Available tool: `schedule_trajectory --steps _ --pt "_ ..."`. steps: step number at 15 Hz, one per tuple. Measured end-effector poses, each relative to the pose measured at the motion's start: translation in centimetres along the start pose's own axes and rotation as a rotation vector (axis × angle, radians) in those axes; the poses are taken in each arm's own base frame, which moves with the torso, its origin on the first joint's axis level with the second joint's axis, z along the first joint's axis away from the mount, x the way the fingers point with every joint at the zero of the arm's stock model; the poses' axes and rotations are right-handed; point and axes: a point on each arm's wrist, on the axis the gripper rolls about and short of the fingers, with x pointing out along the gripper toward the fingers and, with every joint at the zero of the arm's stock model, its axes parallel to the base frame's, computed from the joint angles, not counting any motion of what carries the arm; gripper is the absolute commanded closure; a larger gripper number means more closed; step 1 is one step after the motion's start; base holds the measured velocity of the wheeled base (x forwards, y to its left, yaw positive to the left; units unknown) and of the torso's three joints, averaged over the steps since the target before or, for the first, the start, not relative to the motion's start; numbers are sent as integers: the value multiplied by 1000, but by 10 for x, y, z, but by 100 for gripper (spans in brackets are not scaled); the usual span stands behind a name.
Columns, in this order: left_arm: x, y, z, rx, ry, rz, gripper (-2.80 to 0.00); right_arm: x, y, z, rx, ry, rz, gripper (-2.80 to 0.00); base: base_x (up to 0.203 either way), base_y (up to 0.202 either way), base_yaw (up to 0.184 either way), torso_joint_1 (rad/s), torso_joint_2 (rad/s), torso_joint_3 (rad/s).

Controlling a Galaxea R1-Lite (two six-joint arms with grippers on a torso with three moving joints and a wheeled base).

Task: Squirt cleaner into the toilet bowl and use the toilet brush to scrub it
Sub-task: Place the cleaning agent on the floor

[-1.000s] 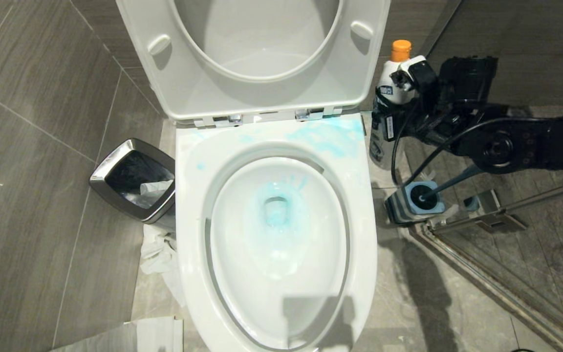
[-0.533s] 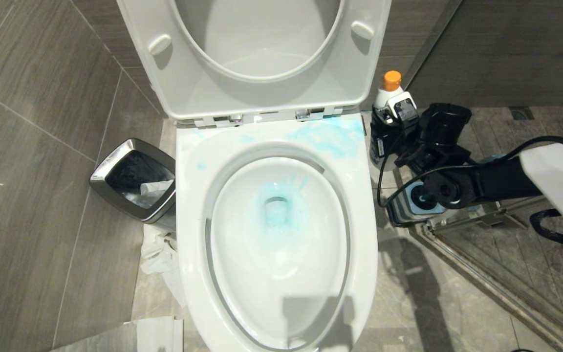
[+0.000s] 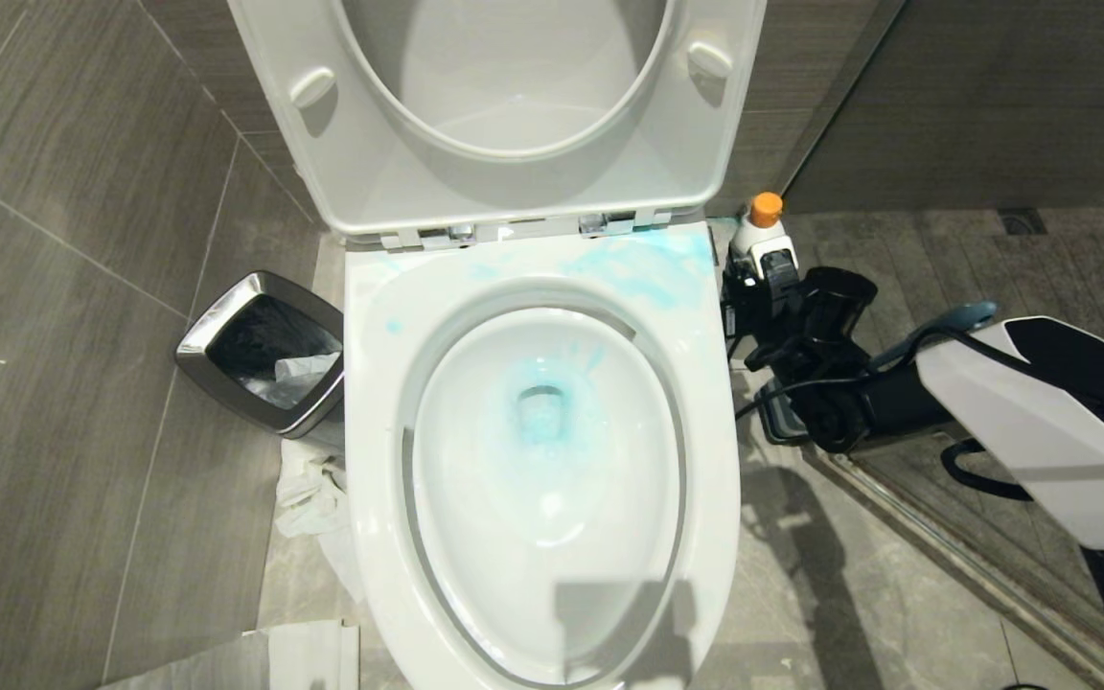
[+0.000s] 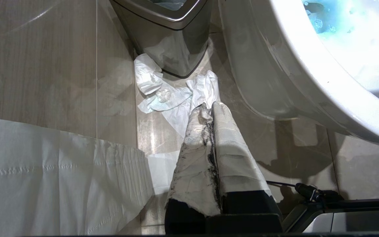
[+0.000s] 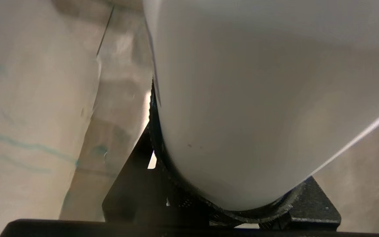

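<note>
Low at 3 o'clock of toilet bowl (image 3: 542, 460), right gripper (image 3: 761, 287) clamps cleaner (image 3: 760, 228) upright; left gripper (image 4: 213, 110) pressed together nr waste bin (image 4: 169, 29).

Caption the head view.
Right gripper holds the cleaner low beside the blue-streaked toilet bowl.

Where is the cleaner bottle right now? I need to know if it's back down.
In the head view, the cleaner is low beside the toilet bowl, on the robot's right, gripped by the right gripper.
</note>
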Motion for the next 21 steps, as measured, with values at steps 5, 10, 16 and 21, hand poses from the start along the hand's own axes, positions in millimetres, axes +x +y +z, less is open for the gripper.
schedule_trajectory --steps 5,10,16,21 --pt "0 0 0 0 0 0 0 7 12 -12 117 -17 73 0 0 0 0 0 0 0" --pt "0 0 0 0 0 0 0 9 9 -18 112 -30 174 0 0 0 0 0 0 0" --pt "0 0 0 -1 0 0 0 12 -9 -23 100 -25 160 0 0 0 0 0 0 0" --pt "0 0 0 0 0 0 0 8 -11 -19 89 -16 163 0 0 0 0 0 0 0"
